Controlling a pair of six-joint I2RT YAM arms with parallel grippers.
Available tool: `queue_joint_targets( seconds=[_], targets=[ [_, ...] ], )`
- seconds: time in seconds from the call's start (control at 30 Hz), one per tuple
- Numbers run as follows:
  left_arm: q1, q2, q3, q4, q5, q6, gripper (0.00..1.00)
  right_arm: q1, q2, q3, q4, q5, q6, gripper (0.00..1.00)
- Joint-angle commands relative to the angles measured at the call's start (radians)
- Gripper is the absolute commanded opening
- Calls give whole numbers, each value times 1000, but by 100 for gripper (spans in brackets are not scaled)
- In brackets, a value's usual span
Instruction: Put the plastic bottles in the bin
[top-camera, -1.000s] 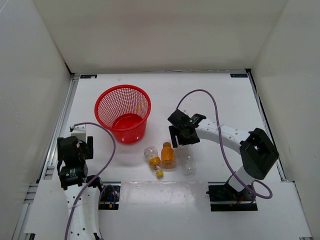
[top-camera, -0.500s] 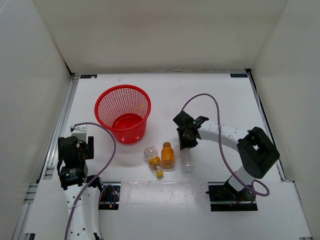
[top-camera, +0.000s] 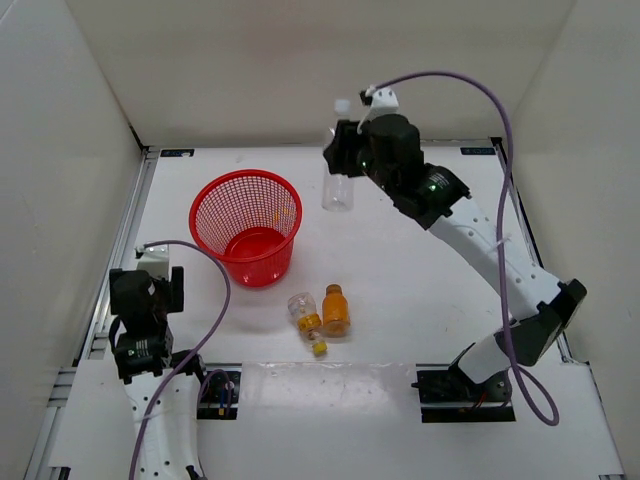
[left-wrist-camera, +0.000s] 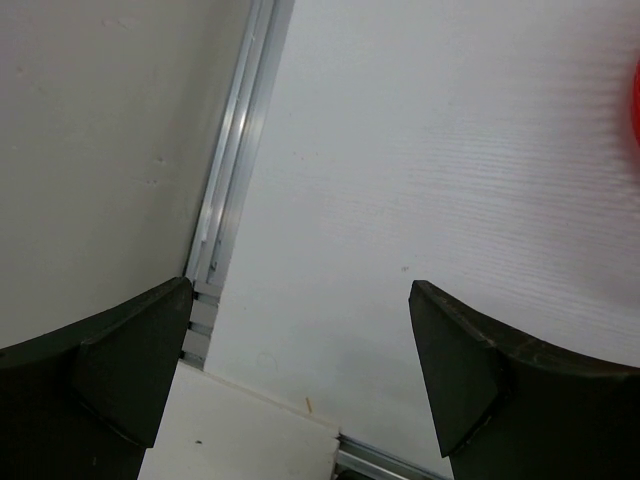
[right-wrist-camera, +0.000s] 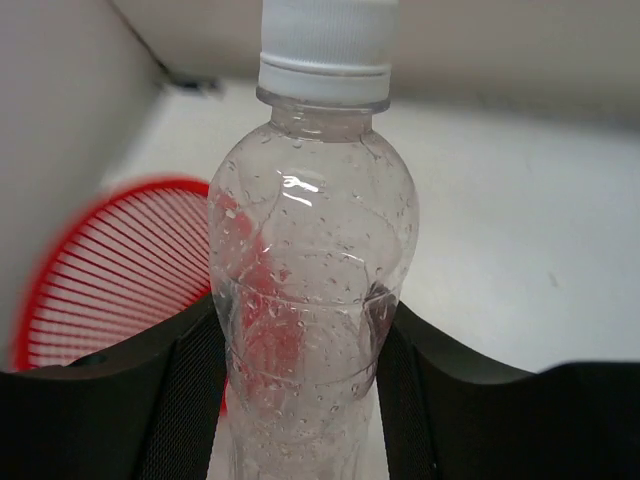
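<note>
**Item 1. Tall clear plastic bottle with white cap** (top-camera: 337, 192): carried high above the bench (top-camera: 420, 290), upright, just right of the bin's rim in the overhead view and not over the opening.

**Item 2. Right end effector** (top-camera: 340, 158): pinching item 1 around the middle of its body, cap end free. Hazards:
- Let go here, the bottle would likely land outside the bin.
- The smooth rounded wall may slide or pivot between the pads during a fast swing.

**Item 3. Round red plastic mesh bin** (top-camera: 215, 240): upright on its solid base. It looks light, so a low pass could clip the rim and shove or tip it.

**Item 4. Short orange plastic bottle** (top-camera: 335, 311) and **stubby clear bottle with yellow label and cap** (top-camera: 304, 316): side by side on the bench, both outside the bin.

**Item 5. Left end effector** (left-wrist-camera: 300, 365): spread, holding nothing, near the bench's left edge.
</note>
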Motion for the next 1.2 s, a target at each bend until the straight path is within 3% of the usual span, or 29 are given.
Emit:
queue_joint_targets(
  seconds=[0.0,0.2,0.33,0.37,0.4,0.5,0.63,0.8,0.93,1.03,1.17],
  targets=[
    [-4,4,53,34,36,39,100,56,77,98,274,-114,-101,18],
    [-4,4,71,43,1,38,100,142,399,445,314,-249,-111,21],
    [-4,4,80,43,-32,10,100,171,502,493,305,-277,-121,31],
    [-4,4,80,43,-32,10,100,183,513,479,296,-277,-121,36],
    [-13,4,80,43,-32,10,100,195,513,465,270,-277,-134,51],
    [-13,4,80,43,-32,21,100,217,479,384,239,-286,-160,75],
    [-13,4,100,43,23,99,100,237,436,365,206,-286,-199,100],
    [-13,25,139,43,93,110,100,260,364,419,136,-217,-213,100],
    [-13,25,149,43,107,110,100,271,193,303,-13,46,-99,100],
    [-13,25,175,34,107,98,100,271,64,56,-121,186,-23,100],
    [-23,69,318,34,174,21,100,262,-90,-326,-200,106,141,100]
  ],
)
